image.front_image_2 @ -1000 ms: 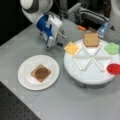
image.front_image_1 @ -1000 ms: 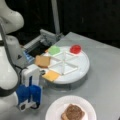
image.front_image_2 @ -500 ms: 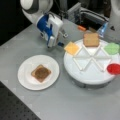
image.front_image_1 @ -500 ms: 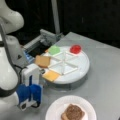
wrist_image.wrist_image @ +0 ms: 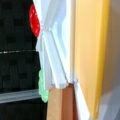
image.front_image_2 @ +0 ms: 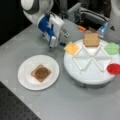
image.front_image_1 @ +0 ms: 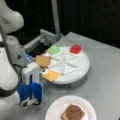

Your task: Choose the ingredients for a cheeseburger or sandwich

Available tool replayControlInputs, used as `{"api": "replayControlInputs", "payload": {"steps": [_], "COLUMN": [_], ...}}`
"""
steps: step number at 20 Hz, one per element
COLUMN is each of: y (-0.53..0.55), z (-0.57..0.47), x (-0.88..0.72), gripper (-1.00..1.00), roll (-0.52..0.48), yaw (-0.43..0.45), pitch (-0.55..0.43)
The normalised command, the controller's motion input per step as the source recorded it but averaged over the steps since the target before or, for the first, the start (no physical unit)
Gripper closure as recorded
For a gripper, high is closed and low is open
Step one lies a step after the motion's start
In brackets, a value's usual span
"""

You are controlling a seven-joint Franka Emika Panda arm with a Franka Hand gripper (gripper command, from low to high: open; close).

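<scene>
My blue-fingered gripper (image.front_image_2: 53, 44), hidden in the wrist view which fills with the yellow cheese square (wrist_image.wrist_image: 88, 50), hangs at upper left, its spread I cannot tell.

Soft and blurry in both front views, evenly lit from above. Faint shadow on the desk (image.front_image_2: 75, 102) just under the white tray (image.front_image_2: 87, 75). Dark, murky background behind the tray (image.front_image_1: 82, 67). Wrist view heavily smeared, cheese slice (wrist_image.wrist_image: 88, 57) a bright out-of-focus band.
</scene>
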Motion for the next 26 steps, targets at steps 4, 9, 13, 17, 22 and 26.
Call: {"api": "replayControlInputs", "payload": {"steps": [4, 9, 13, 17, 22, 26], "y": [0.16, 0.17, 0.17, 0.17, 0.15, 0.13], "z": [0.05, 0.07, 0.06, 0.08, 0.11, 0.11], "x": [-0.02, -0.02, -0.02, -0.04, -0.05, -0.06], "gripper": [-1.0, -1.0, -1.0, -1.0, -1.0, -1.0], "roll": [0.161, 0.112, 0.074, 0.045, 0.037, 0.027], "yaw": [-0.131, -0.136, -0.14, -0.148, -0.157, -0.158], "pitch": [-0.045, -0.053, -0.061, -0.062, -0.056, -0.053]}}
